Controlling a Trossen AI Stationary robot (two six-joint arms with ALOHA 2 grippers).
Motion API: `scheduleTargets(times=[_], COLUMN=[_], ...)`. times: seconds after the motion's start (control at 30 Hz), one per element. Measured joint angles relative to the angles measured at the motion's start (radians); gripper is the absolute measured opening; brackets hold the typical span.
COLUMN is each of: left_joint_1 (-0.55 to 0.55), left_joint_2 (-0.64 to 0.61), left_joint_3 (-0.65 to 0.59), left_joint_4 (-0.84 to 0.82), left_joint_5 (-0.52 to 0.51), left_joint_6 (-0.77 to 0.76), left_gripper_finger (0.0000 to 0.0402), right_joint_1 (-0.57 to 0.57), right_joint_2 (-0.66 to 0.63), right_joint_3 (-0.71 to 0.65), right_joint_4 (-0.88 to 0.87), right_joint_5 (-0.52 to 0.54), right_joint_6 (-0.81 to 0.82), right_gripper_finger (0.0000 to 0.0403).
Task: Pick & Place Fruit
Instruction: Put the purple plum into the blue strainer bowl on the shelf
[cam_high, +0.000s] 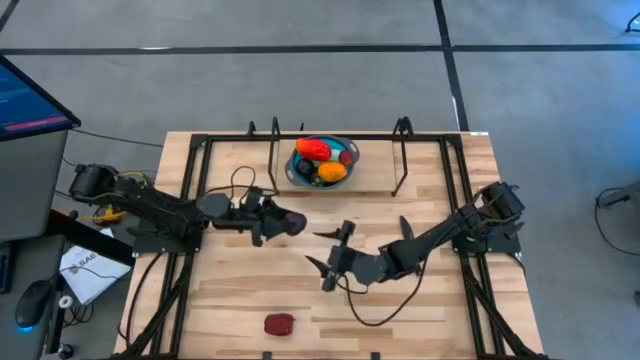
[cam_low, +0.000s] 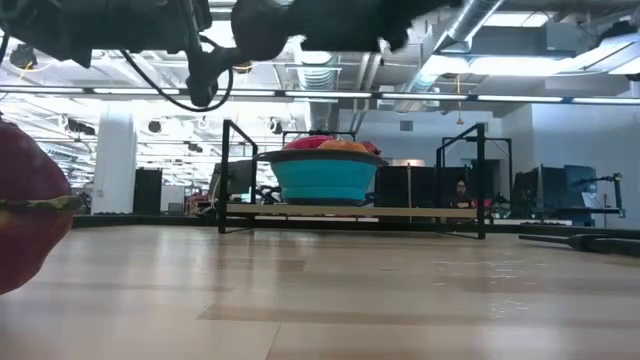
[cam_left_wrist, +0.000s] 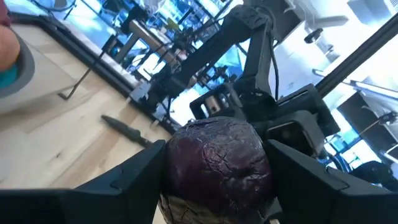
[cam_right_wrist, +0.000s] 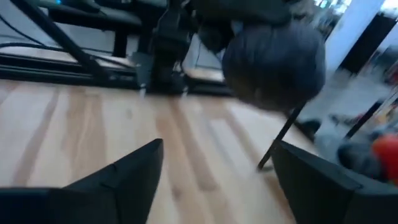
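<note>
Left arm reached inward over table centre, left gripper (cam_high: 291, 223) clamped on a dark purple fruit (cam_left_wrist: 219, 163). Right arm stretched high toward centre, right gripper (cam_high: 329, 253) spread apart, empty.

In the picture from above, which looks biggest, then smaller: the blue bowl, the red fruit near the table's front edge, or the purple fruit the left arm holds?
1. Blue bowl, clearly largest.
2. Purple fruit and red fruit look about alike; the purple one is lifted nearer the camera, so I won't rank them.
</note>
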Motion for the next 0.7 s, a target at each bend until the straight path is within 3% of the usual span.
scheduleTargets(times=[0.13,0.3,0.7], left_joint_1=[0.0,0.0,0.0], left_joint_2=[0.0,0.0,0.0], left_joint_3=[0.0,0.0,0.0], left_joint_4=[0.004,0.005,0.024], left_joint_5=[-0.016,-0.038,-0.065], left_joint_6=[0.003,0.005,0.028], left_gripper_finger=[0.0254,0.0255,0.0255], right_joint_1=[-0.037,-0.087,-0.14], right_joint_2=[0.0,0.006,0.117], right_joint_3=[0.047,0.08,0.202], right_joint_4=[-0.001,-0.004,0.026], right_joint_5=[0.0,0.0,0.027], right_joint_6=[-0.134,-0.145,-0.175], right_gripper_finger=[0.0348,0.0395,0.0369])
